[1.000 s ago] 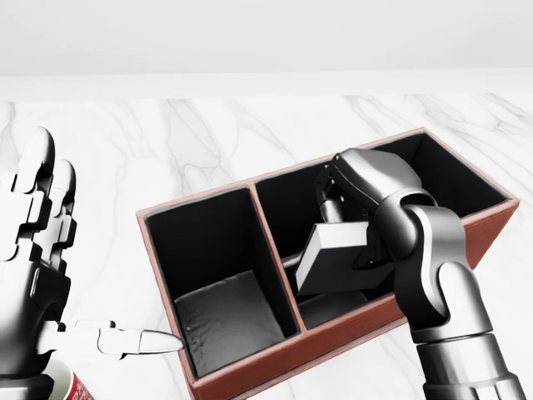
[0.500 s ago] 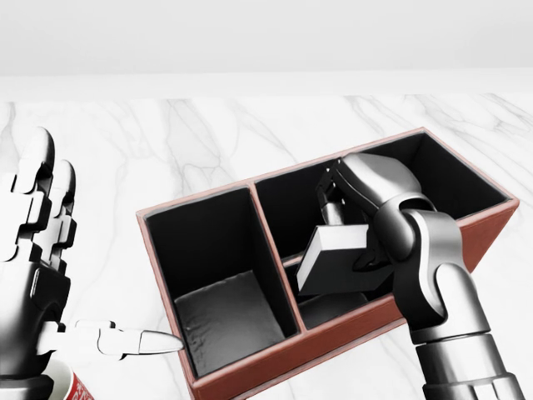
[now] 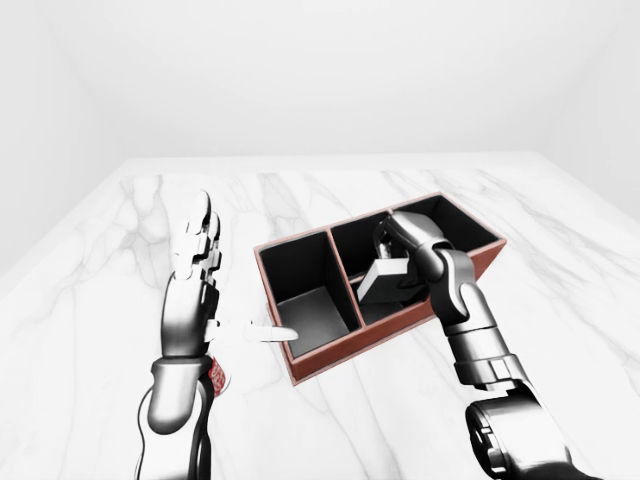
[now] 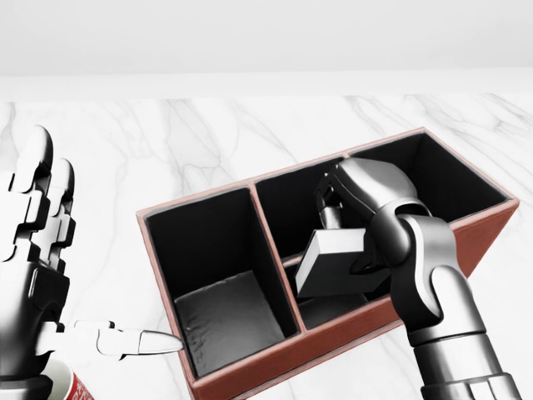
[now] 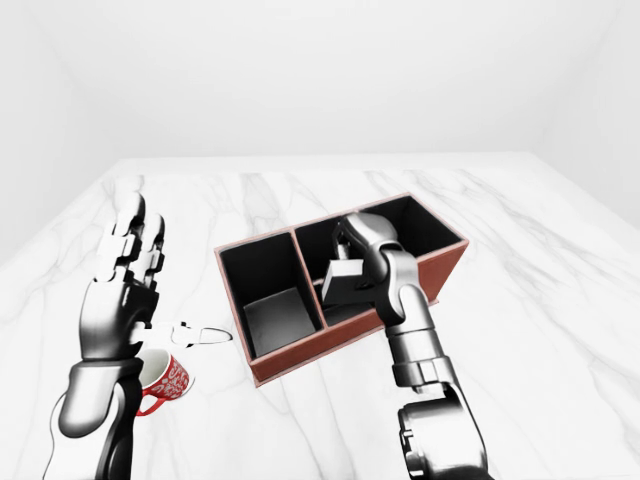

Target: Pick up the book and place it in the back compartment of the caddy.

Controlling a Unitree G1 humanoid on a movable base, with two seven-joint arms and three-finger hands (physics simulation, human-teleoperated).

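The red-brown caddy (image 4: 196, 202) with black insides lies on the white marble table. It has one large compartment at the left, and its right part is split by an inner divider. My right hand (image 4: 340, 227) is shut on the grey book (image 4: 333, 265). It holds the book tilted inside the caddy's right part, over the inner divider. I cannot tell whether the book touches the caddy. My left hand (image 4: 75, 275) is open and empty to the left of the caddy, fingers up and thumb pointing at the caddy's wall.
A red patterned mug (image 5: 165, 380) lies on its side on the table under my left wrist, near the bottom left of the views. The marble table (image 3: 300, 190) stretches wide around the caddy, with a white wall behind it.
My right hand has shifted slightly down and left with the book in it. The left hand and the caddy have not moved.
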